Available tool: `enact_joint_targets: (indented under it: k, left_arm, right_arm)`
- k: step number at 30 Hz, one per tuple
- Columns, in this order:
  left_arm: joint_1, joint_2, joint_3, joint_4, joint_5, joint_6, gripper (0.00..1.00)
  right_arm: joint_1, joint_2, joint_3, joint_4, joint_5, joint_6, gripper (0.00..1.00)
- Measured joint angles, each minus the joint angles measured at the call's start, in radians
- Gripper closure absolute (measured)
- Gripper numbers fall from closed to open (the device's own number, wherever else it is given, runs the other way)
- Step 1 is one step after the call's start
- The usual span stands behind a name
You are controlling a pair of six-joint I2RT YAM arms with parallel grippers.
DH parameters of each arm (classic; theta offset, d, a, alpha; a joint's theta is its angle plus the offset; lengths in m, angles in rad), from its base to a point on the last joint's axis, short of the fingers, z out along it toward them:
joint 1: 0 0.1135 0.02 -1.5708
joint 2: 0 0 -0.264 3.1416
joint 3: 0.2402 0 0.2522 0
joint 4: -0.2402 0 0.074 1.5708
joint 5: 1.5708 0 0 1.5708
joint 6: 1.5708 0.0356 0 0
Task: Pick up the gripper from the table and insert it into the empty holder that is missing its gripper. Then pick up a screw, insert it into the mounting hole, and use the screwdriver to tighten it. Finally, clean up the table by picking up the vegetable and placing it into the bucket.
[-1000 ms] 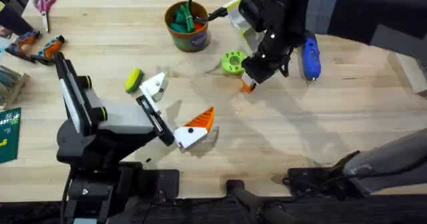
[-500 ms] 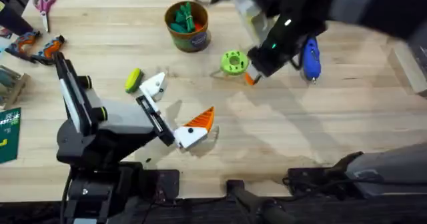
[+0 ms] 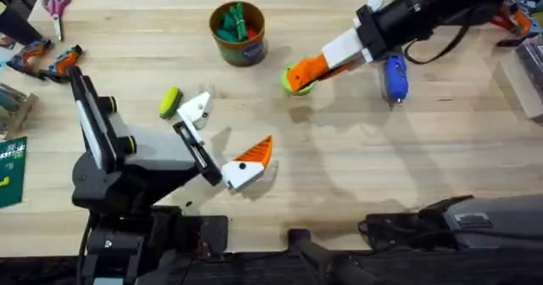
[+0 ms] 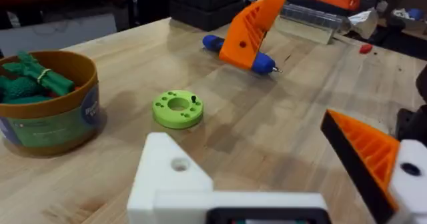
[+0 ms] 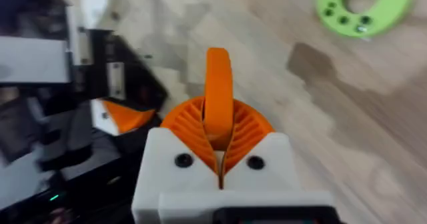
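Right jaws (image 5: 217,134) clamped on the orange gripper (image 5: 217,94), above the lime-green ring (image 3: 295,81); left jaws (image 3: 222,141) open, bare holder (image 3: 197,108).

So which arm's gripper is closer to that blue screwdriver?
The right gripper: it hovers just beside the screwdriver. The left gripper sits far across the table.

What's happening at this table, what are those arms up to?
The right gripper is shut on the small orange gripper piece and holds it above the table near the green ring. The left gripper rests open, its white holder bare and waiting for that piece. The screwdriver and the vegetable lie untouched on the table.
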Motion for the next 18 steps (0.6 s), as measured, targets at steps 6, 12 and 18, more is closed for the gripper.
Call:
enact_joint_targets:
  k: [6,12,18]
  left_arm:
    - [0.0,0.0,0.0,0.0,0.0,0.0,0.016]
    - [0.0,0.0,0.0,0.0,0.0,0.0,0.015]
    - [0.0,0.0,0.0,0.0,0.0,0.0,0.016]
  right_arm:
    - [-0.014,0.098,-0.023,-0.004,-0.232,-0.107,0.987]
    - [-0.033,0.15,-0.179,0.045,-0.487,-0.253,0.988]
    - [-0.051,0.187,-0.305,0.218,-0.638,-0.233,0.988]
